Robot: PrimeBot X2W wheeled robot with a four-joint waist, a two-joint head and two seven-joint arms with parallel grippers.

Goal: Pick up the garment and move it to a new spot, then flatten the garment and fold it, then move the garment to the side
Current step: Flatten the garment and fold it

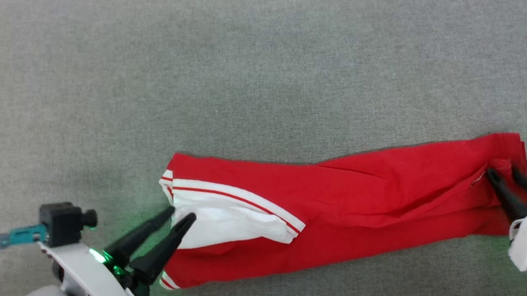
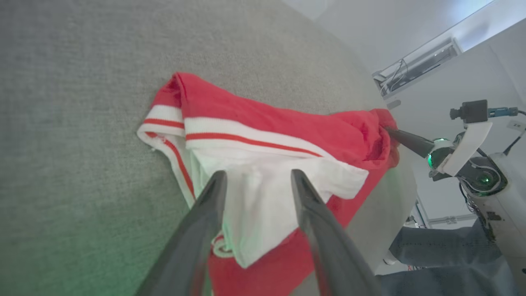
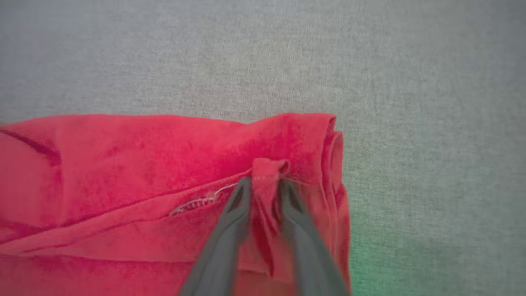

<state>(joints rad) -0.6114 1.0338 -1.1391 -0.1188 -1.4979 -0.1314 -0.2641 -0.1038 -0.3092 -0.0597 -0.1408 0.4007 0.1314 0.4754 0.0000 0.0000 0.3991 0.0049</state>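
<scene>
The garment (image 1: 349, 207), a red T-shirt, lies folded into a long band across the grey surface, with a white sleeve (image 1: 231, 223) and striped trim at its left end. My left gripper (image 1: 180, 213) is open, its tips at the edge of that sleeve. In the left wrist view the left gripper (image 2: 257, 176) has its two fingers spread over the white sleeve (image 2: 263, 197). My right gripper (image 1: 504, 173) is at the garment's right end. In the right wrist view the right gripper (image 3: 266, 181) is partly open around a raised fold of red cloth (image 3: 267, 166) near the hem.
The grey fabric surface (image 1: 258, 66) stretches wide beyond the garment. In the left wrist view the surface's edge (image 2: 407, 193) drops off by the right arm (image 2: 464, 144), and a person's legs in jeans (image 2: 444, 255) are beyond it.
</scene>
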